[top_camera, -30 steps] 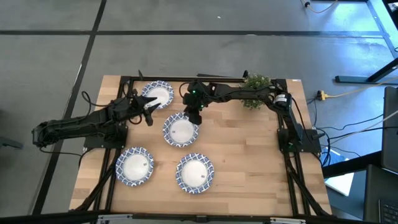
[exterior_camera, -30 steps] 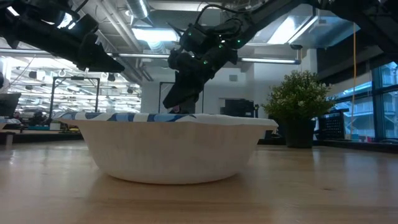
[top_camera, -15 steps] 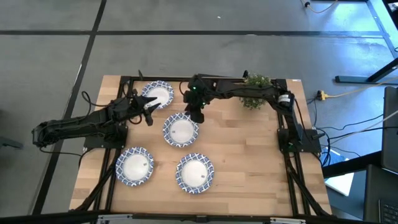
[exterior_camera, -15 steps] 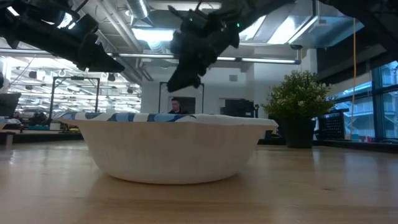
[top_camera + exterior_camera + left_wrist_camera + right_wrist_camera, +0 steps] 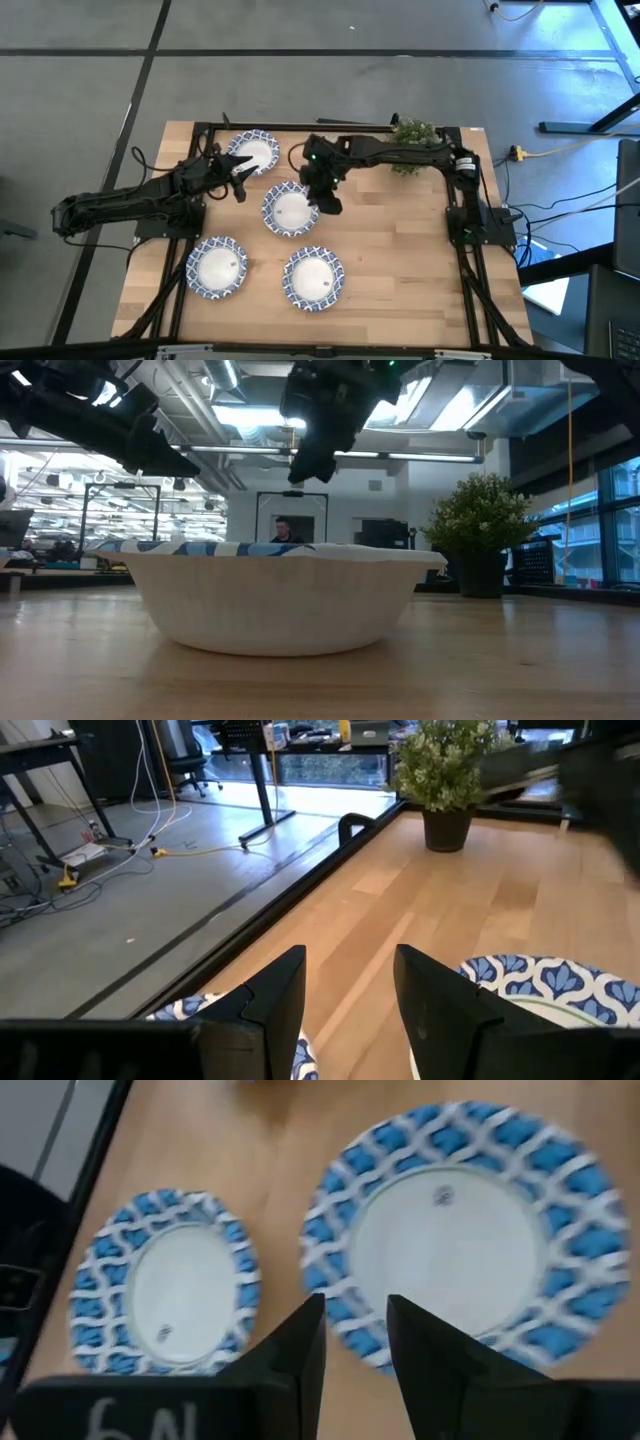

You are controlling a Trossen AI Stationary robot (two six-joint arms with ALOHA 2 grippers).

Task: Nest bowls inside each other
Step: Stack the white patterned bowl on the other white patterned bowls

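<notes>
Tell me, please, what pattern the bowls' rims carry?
A blue-and-white lattice on the bowl rims, clearest in the right wrist view.

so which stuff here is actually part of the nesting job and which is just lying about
Part of the job:
- far-left bowl
- middle bowl
- near-left bowl
- near-right bowl
- left pincer, open, beside the far-left bowl
- right pincer, open, over the middle bowl's edge

Just lying about:
- potted plant

Both arms raised, left pincer (image 5: 240, 178) and right pincer (image 5: 328, 205) parted.

Potted plant (image 5: 412, 135) on wooden table (image 5: 400, 260)
</notes>
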